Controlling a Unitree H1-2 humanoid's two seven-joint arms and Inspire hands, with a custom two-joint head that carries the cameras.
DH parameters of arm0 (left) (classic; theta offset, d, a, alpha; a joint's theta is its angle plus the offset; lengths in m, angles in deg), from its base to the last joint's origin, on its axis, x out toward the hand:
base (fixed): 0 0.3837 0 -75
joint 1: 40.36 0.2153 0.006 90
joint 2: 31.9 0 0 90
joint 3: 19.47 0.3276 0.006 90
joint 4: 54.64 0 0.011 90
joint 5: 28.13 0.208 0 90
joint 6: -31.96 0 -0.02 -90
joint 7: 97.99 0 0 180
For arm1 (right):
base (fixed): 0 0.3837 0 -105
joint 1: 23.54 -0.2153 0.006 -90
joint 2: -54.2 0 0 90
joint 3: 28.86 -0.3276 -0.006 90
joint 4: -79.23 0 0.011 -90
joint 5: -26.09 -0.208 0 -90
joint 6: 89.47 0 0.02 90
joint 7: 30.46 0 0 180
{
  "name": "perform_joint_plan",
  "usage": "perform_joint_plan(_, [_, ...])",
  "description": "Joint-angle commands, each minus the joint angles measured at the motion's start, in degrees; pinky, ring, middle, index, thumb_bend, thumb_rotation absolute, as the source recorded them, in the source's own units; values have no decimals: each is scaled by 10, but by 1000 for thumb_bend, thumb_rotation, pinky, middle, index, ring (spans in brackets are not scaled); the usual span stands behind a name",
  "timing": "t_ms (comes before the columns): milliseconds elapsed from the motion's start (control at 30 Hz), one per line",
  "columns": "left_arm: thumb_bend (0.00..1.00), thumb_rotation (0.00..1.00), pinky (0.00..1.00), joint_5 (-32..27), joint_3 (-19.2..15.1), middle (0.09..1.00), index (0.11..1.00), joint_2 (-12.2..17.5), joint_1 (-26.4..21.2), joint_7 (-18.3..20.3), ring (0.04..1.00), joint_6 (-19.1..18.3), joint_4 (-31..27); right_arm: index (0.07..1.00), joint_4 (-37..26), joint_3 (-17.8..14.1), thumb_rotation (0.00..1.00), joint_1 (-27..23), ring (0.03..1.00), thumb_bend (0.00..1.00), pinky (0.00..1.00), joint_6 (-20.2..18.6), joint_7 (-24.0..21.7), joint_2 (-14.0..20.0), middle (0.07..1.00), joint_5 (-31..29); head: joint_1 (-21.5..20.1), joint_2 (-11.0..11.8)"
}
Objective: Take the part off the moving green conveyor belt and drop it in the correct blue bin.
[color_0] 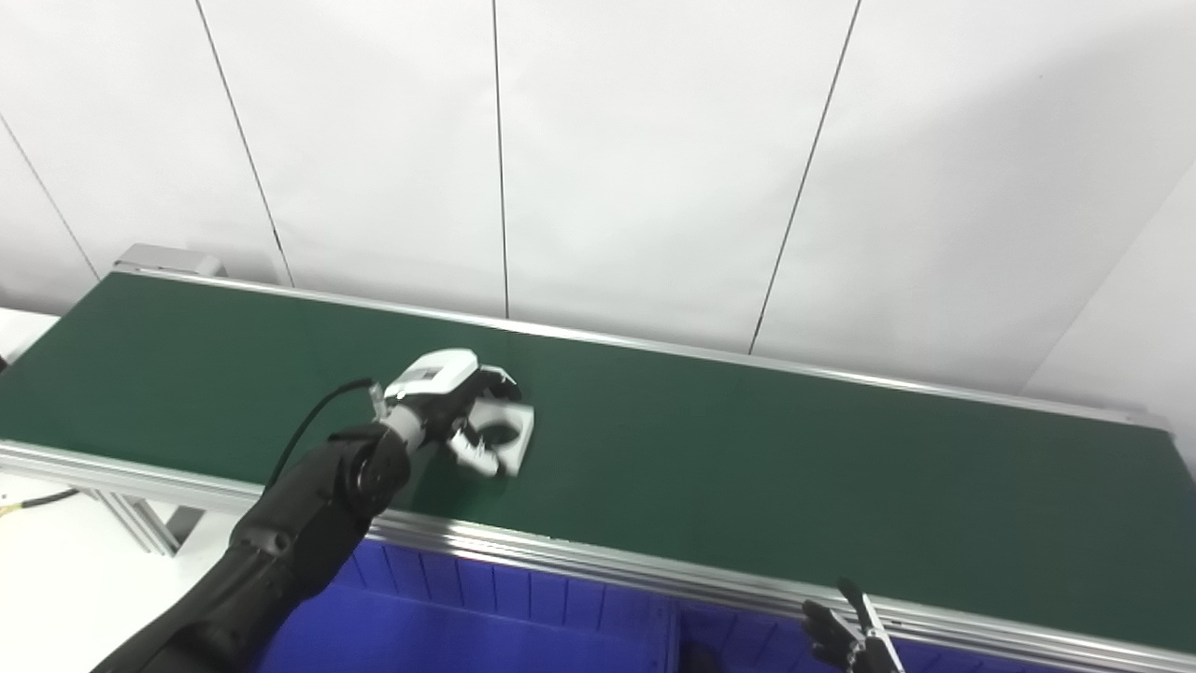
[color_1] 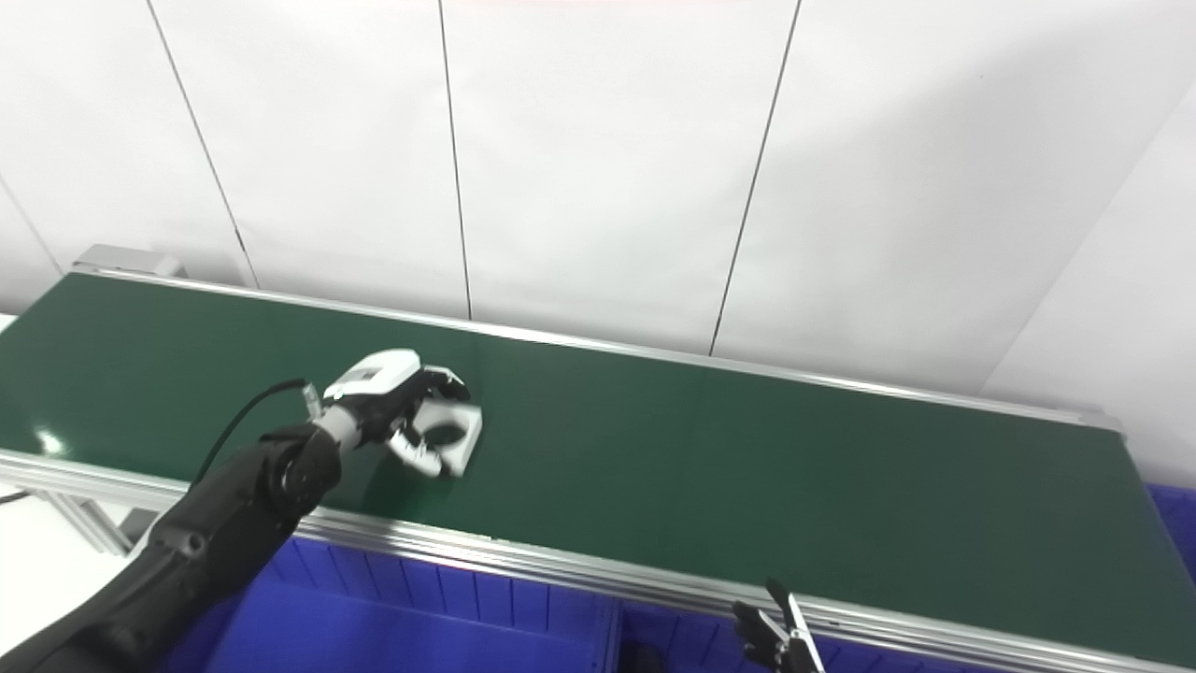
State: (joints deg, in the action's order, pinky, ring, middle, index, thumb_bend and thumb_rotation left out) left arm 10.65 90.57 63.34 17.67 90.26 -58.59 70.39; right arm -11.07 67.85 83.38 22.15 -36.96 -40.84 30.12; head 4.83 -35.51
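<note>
The part (color_0: pixel 509 432) is a white, flat, squarish piece with a round hole. It lies on the green conveyor belt (color_0: pixel 794 467), left of the middle and toward the near edge. My left hand (color_0: pixel 448 397) reaches over the belt's near rail and its fingers are closed around the part, thumb on the near side; the part also shows in the right eye view (color_1: pixel 458 430). Only the raised fingertips of my right hand (color_0: pixel 846 636) show at the bottom edge, below the belt's near rail, apart and holding nothing. A blue bin (color_0: pixel 467 626) stands below the near rail.
An aluminium rail (color_0: pixel 654 565) runs along the belt's near edge and another along the far edge. A second blue bin (color_0: pixel 747 640) adjoins the first past a divider. More blue shows at the far right (color_1: pixel 1179 523). A white panelled wall stands behind the belt.
</note>
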Motion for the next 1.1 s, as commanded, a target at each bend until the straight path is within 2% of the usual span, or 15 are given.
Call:
perform_joint_plan(0, [512, 0, 392, -9, 2, 499, 492, -4, -18, 4, 467, -4, -2, 997, -14, -4, 797, -1, 866, 647, 835, 29, -2, 2, 876, -10, 1, 1])
perform_joint_plan(67, [513, 0, 382, -18, 2, 509, 482, -7, -19, 11, 462, -6, -1, 999, -15, -5, 794, -1, 868, 644, 841, 28, -2, 1, 877, -11, 1, 1])
perform_joint_plan(133, [513, 0, 318, -22, 1, 468, 489, -7, -19, 14, 393, -7, -3, 1000, -14, -4, 793, -1, 870, 642, 847, 28, -3, 0, 879, -11, 1, 1])
perform_joint_plan(233, [512, 0, 278, -29, 0, 449, 493, -4, -18, 16, 357, -5, -13, 1000, -15, -5, 803, -2, 871, 641, 843, 27, -1, 0, 880, -6, 0, 0])
perform_joint_plan(333, [512, 0, 325, -38, -7, 486, 484, 0, -14, 21, 407, -10, -33, 1000, -15, -4, 807, -2, 872, 643, 837, 27, -1, -1, 881, -6, -3, -1])
perform_joint_plan(467, [510, 0, 289, -65, -34, 475, 487, 0, -1, 6, 374, -3, -73, 1000, -19, -3, 787, -1, 871, 642, 838, 23, -2, -4, 879, -11, -15, -5])
perform_joint_plan(567, [511, 0, 282, -96, -70, 475, 488, -6, 17, -15, 367, 15, -117, 1000, -18, -2, 788, -1, 865, 640, 827, 27, 0, -7, 875, -6, -36, -2])
perform_joint_plan(700, [504, 0, 180, -155, -102, 406, 496, -18, 52, -1, 250, 27, -194, 992, -24, -1, 775, 0, 850, 649, 809, 24, 4, -13, 868, 3, -65, -8])
perform_joint_plan(867, [504, 0, 162, -201, -113, 402, 493, -35, 108, 5, 231, 34, -288, 986, -36, 2, 760, 5, 839, 654, 789, 16, 9, -24, 864, 17, -102, -14])
perform_joint_plan(967, [505, 0, 170, -220, -110, 404, 494, -47, 152, 16, 236, 27, -353, 984, -41, 5, 743, 7, 834, 655, 790, 9, 11, -33, 862, 25, -125, -20])
perform_joint_plan(1067, [505, 0, 160, -233, -105, 403, 492, -58, 188, 24, 224, 31, -392, 983, -51, 8, 744, 10, 836, 666, 801, -4, 14, -41, 860, 34, -138, -26])
